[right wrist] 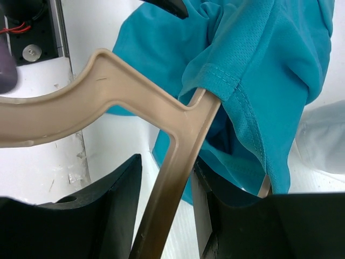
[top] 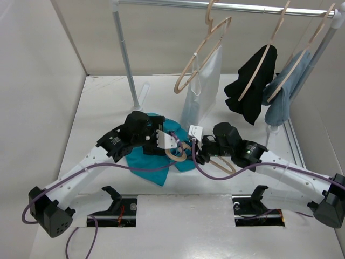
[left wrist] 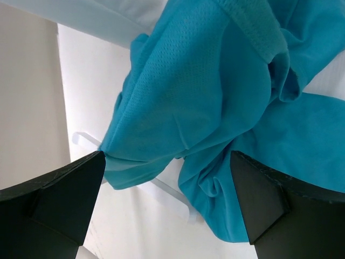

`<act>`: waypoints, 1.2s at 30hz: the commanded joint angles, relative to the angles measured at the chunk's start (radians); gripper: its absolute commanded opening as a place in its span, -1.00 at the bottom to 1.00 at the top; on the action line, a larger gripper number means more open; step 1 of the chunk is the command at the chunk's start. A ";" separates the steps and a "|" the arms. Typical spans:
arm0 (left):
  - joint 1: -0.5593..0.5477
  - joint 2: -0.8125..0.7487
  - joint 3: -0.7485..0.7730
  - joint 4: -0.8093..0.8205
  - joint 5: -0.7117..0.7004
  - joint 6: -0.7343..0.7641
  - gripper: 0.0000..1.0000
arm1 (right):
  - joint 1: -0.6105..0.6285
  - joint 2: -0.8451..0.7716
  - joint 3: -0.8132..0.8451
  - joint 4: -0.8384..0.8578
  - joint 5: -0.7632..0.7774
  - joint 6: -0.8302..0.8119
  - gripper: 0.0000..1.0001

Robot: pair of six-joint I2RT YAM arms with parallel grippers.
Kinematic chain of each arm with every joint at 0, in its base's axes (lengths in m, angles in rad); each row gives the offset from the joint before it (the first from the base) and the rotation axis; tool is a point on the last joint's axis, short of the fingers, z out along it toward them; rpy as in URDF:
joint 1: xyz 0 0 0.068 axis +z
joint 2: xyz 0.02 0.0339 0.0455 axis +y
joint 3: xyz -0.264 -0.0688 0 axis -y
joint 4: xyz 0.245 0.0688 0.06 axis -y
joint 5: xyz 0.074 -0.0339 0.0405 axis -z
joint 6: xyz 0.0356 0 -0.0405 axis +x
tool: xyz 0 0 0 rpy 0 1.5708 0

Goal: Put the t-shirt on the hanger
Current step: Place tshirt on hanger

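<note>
Gripped hanger [right wrist: 108, 91] at its bar with right gripper [right wrist: 167, 216], steadying it with one end tucked under t-shirt [right wrist: 269, 65] hem. Held left gripper [left wrist: 167, 197] wide and empty just above t-shirt, bunched on table [top: 108, 108], likely for lifting cloth.

Beige walls [top: 32, 81], white table [top: 102, 108], metal clothes rail [top: 242, 7] behind.

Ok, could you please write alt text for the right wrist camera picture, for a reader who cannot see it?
The right gripper holds a pale tan plastic hanger between its black fingers. One arm of the hanger goes under the stitched hem of a crumpled teal t-shirt, with a white table below.
</note>
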 commanded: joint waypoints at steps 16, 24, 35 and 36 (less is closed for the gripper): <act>0.346 0.138 0.170 -0.070 0.461 0.083 1.00 | 0.011 -0.092 0.005 0.005 0.023 -0.010 -1.00; 0.376 0.167 0.231 -0.205 0.728 0.256 1.00 | 0.011 -0.092 0.005 -0.006 0.023 -0.019 -1.00; 0.114 0.246 0.253 -0.122 0.554 0.193 1.00 | 0.011 -0.092 0.005 0.005 0.014 -0.019 -1.00; 0.113 0.246 0.239 -0.105 0.545 0.193 1.00 | 0.011 -0.092 0.005 0.005 0.014 -0.019 -1.00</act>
